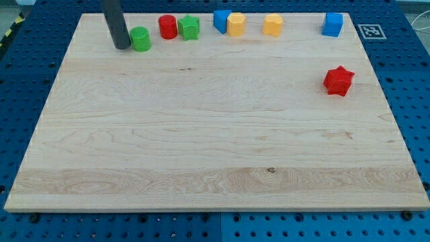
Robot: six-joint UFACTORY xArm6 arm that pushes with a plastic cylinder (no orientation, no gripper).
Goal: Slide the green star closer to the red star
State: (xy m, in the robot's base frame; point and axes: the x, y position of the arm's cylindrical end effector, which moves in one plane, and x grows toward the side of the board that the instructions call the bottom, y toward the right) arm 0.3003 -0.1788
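The green star [190, 27] sits near the view's top edge of the wooden board, touching a red cylinder [168, 27] on its left. The red star [338, 81] lies alone toward the view's right, well below the top row. My tip [122, 46] rests on the board at the view's top left, just left of a green cylinder [140, 39] and touching or nearly touching it. The tip is about a hundred pixels left of the green star.
Along the top row to the right of the green star are a blue block [221, 20], a yellow block [236, 25], another yellow block [273, 25] and a blue cube [332, 24]. The wooden board [215, 154] lies on a blue perforated table.
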